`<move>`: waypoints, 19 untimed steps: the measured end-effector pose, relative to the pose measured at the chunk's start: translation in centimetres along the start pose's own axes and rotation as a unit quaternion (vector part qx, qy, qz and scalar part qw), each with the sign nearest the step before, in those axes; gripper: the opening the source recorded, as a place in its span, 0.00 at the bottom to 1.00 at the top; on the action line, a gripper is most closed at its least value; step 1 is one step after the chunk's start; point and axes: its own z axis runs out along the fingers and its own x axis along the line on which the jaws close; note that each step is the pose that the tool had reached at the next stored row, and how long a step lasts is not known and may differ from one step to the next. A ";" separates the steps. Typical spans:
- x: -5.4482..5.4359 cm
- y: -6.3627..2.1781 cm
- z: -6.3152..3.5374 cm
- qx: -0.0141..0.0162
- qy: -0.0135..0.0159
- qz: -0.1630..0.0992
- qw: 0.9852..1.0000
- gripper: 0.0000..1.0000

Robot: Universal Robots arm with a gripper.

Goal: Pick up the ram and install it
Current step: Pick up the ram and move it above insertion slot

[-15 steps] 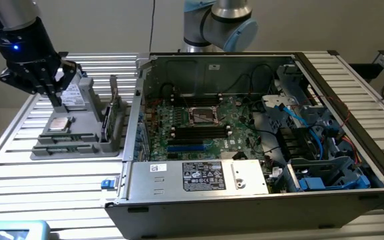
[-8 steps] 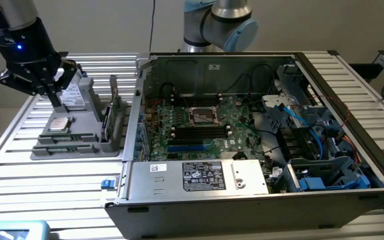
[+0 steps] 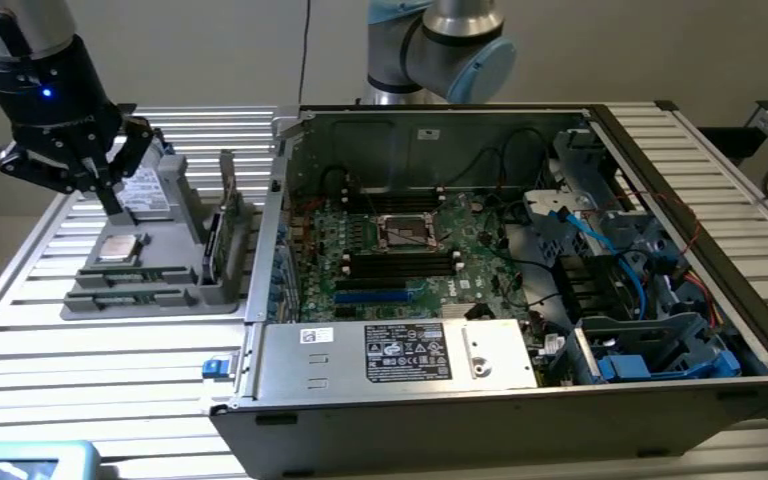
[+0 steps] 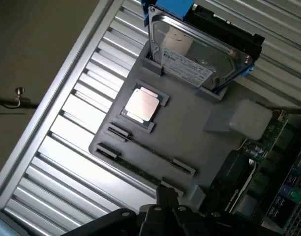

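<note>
Looked over a bench (image 3: 37, 340) of pale metal slats, with a plain beige wall behind. At the exterior view's left, found the black pincer (image 3: 111, 205) hanging over a grey tray (image 3: 157, 300), closed tip to tip and gripping nothing. From the wrist view, made out the ram (image 4: 135, 168) seated on edge in the tray's outermost slot, the part of the tray nearest the pincer. Appeared there as a long, very thin green strip, seen edge-on and caught between small grey clips at both ends; could not tell its chips or label from that angle. Noted a second, parallel slot just beside it, contents unclear. Beyond that, saw a square silver chip (image 4: 140, 105) lying flat in its recess, and a hard drive (image 4: 199, 49) propped in a blue bracket at the tray's far end. Along the tray's right edge, spotted a larger green card (image 3: 231, 235) standing upright. Further right, took in an open computer case (image 3: 491, 430) lying on its side, green motherboard (image 3: 451, 250) exposed, blue cables bundled at the exterior view's right.
</note>
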 end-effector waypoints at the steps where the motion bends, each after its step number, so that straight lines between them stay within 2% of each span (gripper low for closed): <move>1: 0.0 0.00 0.00 0.000 0.000 -0.009 1.000 0.11; 5: 0.0 0.00 0.01 0.001 0.002 -0.045 0.999 0.11; 10: 0.0 0.00 0.03 0.002 0.004 -0.091 0.996 0.11; 14: 0.0 0.00 0.05 0.002 0.004 -0.127 0.992 0.11; 19: 0.0 -0.01 0.11 0.007 0.001 -0.172 0.985 0.11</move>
